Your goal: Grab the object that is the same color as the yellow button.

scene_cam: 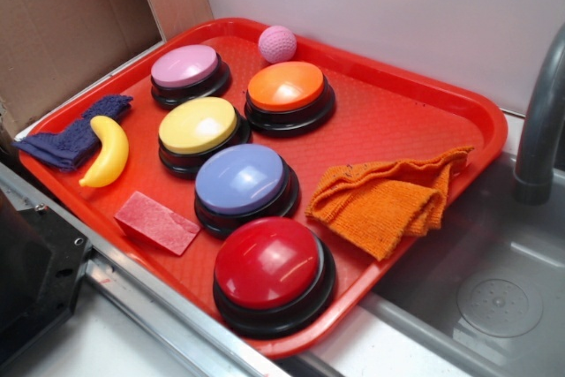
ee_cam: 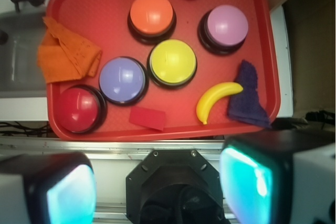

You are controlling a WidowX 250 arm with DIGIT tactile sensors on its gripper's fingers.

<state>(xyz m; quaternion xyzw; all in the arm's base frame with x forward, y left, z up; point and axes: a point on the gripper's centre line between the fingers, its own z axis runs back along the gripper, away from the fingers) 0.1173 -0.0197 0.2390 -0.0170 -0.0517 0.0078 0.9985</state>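
Above a red tray [scene_cam: 424, 86] crowded with push buttons, my pincer [ee_cam: 157, 190] hangs wide open and empty, its two pale fingers [ee_cam: 71, 192] framing the bottom of the wrist view, well back from the tray's near rim.

My target is the toy banana [ee_cam: 215, 99] — the one loose thing matching the yellow button [ee_cam: 172, 62]. It lies flat on the tray floor near the corner, just beside the yellow button's black base but apart from it. One tip touches or overlaps the dark blue cloth [ee_cam: 248, 98]; I cannot tell which from either view.

The banana looks like hard, glossy plastic, so I judge it light, stiff and slick — liable to squirt out of a careless pinch. The best hold seems to be across the thick middle of the curve, fingers set either side of its narrow width rather than along its length. The tapered ends offer too little surface. The cloth crowds one end, another reason to stay central.

Around it sit the orange button [scene_cam: 286, 86], a lilac button [scene_cam: 184, 66], a periwinkle button [scene_cam: 240, 179] and a red button [scene_cam: 267, 262], plus a pink block [scene_cam: 157, 221], a pink knitted ball [scene_cam: 277, 43] and an orange cloth [scene_cam: 388, 196]. None blocks a straight descent.
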